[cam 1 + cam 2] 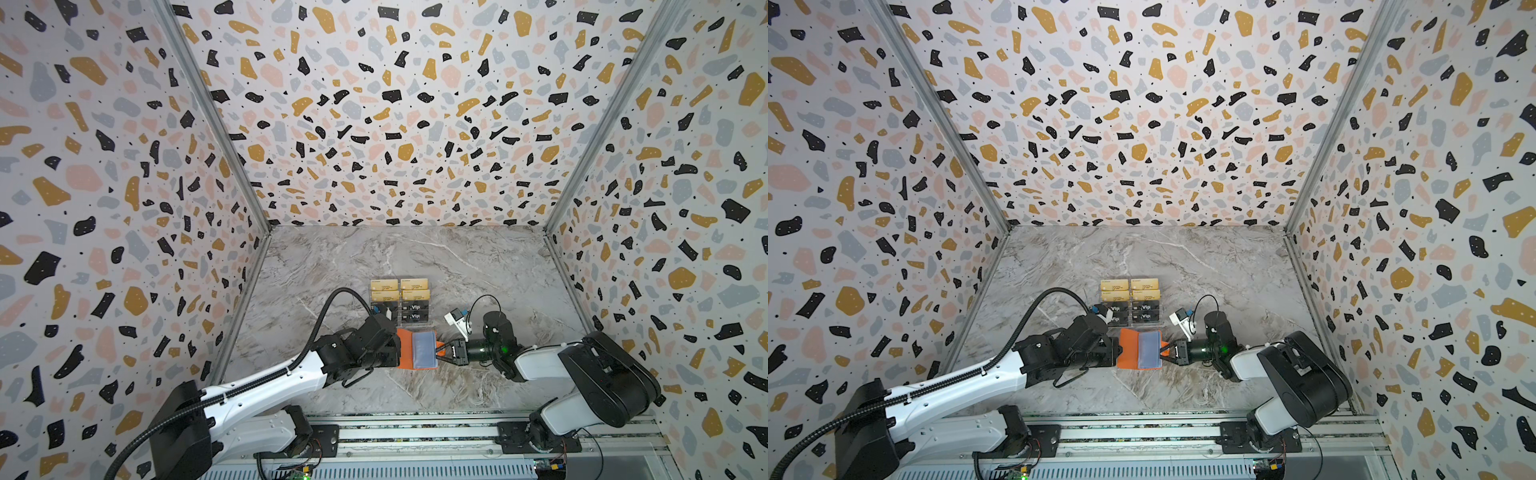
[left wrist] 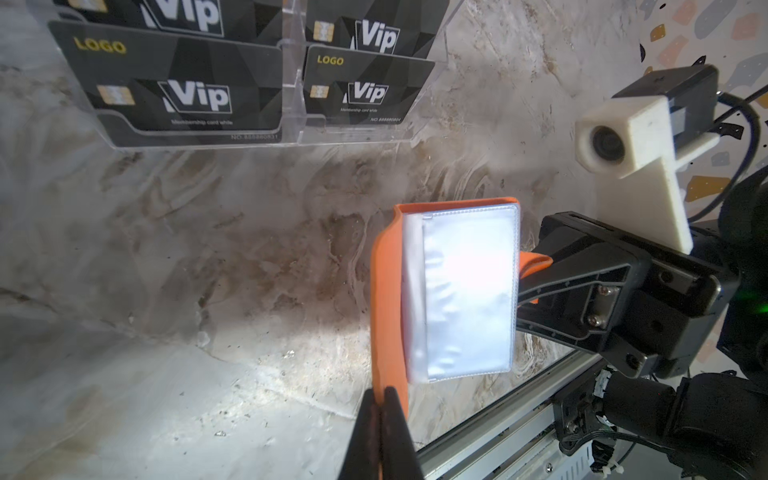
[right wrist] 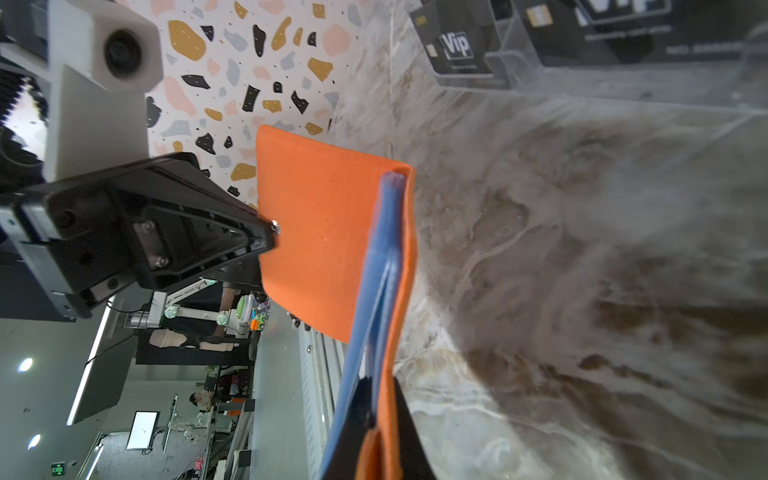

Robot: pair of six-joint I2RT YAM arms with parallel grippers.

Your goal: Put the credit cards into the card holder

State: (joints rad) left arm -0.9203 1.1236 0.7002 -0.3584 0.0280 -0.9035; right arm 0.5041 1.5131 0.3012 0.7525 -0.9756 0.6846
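Left wrist view: card holder [image 2: 457, 291] is open, and the front sleeve looks empty, though glare washes it out, so not certain. Credit cards [image 2: 183, 87] all appear to sit in the clear stand [image 2: 294, 95] just behind the holder, gold rows at the back and black Vip rows in front.

Judgement: holder opened, no card picked or inserted yet, so every insertion is left.

Left gripper [image 2: 379, 397] is raised on the left, jaws pressed together on the orange cover's edge. Right gripper [image 3: 380, 399] is level on the opposite side, pinching the blue sleeves plus the other cover flap.

Holder is spread between the two, over mid-table [image 1: 457, 270]. Lifted, not resting.
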